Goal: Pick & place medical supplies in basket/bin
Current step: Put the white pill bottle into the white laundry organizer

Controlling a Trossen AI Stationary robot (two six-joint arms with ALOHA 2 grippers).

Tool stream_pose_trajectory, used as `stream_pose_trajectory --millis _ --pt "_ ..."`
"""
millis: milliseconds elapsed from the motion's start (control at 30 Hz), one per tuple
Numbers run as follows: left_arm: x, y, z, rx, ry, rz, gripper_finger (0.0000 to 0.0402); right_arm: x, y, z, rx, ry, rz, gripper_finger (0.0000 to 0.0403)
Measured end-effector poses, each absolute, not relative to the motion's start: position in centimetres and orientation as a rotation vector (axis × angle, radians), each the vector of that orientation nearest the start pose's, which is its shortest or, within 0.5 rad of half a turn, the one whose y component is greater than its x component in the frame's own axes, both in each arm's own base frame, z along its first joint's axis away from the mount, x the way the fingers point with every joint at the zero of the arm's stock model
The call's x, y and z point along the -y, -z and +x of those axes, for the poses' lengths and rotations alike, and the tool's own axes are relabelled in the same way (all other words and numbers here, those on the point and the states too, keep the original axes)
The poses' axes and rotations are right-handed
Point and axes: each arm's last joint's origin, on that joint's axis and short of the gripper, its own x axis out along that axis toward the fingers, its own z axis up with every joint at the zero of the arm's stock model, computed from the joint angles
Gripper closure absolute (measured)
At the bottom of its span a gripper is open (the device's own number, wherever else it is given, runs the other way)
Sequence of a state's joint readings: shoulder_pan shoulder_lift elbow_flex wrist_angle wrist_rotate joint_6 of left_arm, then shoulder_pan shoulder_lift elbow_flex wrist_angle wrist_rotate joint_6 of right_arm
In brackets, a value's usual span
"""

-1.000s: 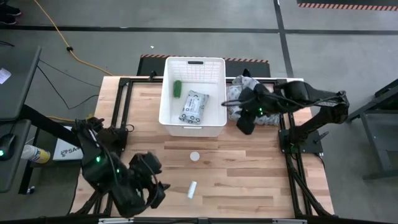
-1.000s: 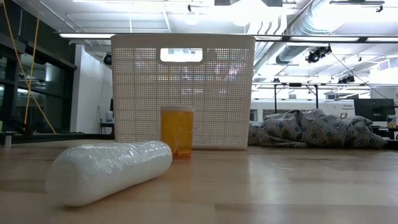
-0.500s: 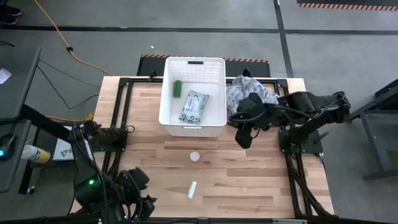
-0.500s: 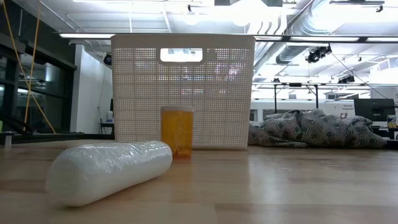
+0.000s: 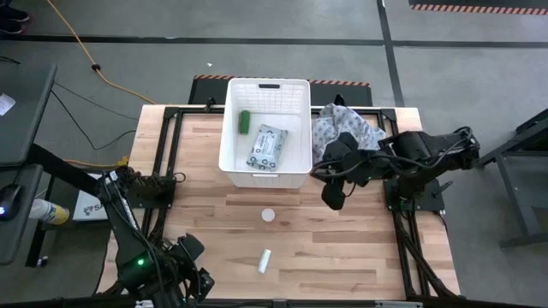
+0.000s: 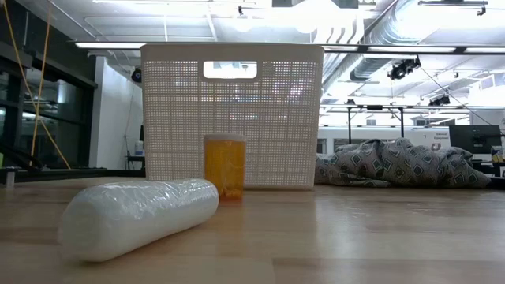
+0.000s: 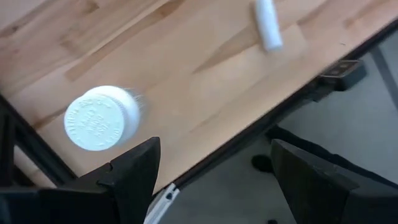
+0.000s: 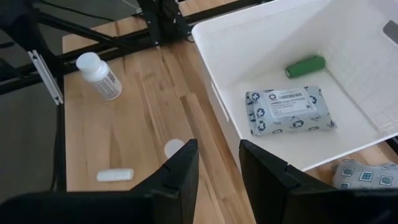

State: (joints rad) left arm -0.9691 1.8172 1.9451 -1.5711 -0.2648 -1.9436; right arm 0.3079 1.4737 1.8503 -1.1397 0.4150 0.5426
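Left arm has pulled back to the near-left corner over the last second. The left gripper (image 7: 214, 146) is now over the table's near edge, fingers spread wide, nothing in them. Just beyond them stands a white bottle (image 7: 102, 118), cap up. It's close to the edge and the black frame rail, so there's little margin on that side. I read this as lining up for that bottle, not a grasp yet.

White tube (image 5: 265, 260) lies on its side near the front edge. The amber pill bottle (image 6: 225, 167) stands upright further in, short of the bin. Neither has moved.

Right gripper (image 5: 332, 198) has come off the patterned cloth (image 5: 347, 124) onto open wood just right of the bin's near corner. Its fingers are only narrowly parted and hold nothing.

White lattice bin (image 5: 224, 162) at the far centre holds the green cylinder (image 5: 244, 121) and the wipes packet (image 5: 266, 146) — two in, three still out.

Room: bare wood between the bin and the front edge, and the amber bottle is reachable from either side. Bin walls are tall, so drops go in from above. The cloth crowds the bin's right wall.
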Motion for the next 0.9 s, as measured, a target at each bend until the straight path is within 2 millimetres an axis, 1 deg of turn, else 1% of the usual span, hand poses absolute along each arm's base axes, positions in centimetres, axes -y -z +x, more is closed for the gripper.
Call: stream_pose_trajectory --millis 267,367,567,900 --pt "26.8 -33.3 19.1 -1.229 -0.751 -0.783 0.0065 -7.4 -44.2 26.5 -0.679 0.285 0.237 0.0295" --pt "26.5 -32.7 18.8 -1.229 -0.78 -0.771 0.0066 -7.6 -44.2 26.5 -0.68 0.279 0.235 0.0295" --pt "25.1 -32.2 17.8 -1.247 -0.816 -0.751 0.0064 -7.6 -44.2 26.5 -0.679 0.28 0.235 0.0295" --pt "22.7 -31.9 16.0 -1.284 -0.843 -0.746 0.0069 -7.6 -44.2 26.5 -0.679 0.282 0.235 0.0295"
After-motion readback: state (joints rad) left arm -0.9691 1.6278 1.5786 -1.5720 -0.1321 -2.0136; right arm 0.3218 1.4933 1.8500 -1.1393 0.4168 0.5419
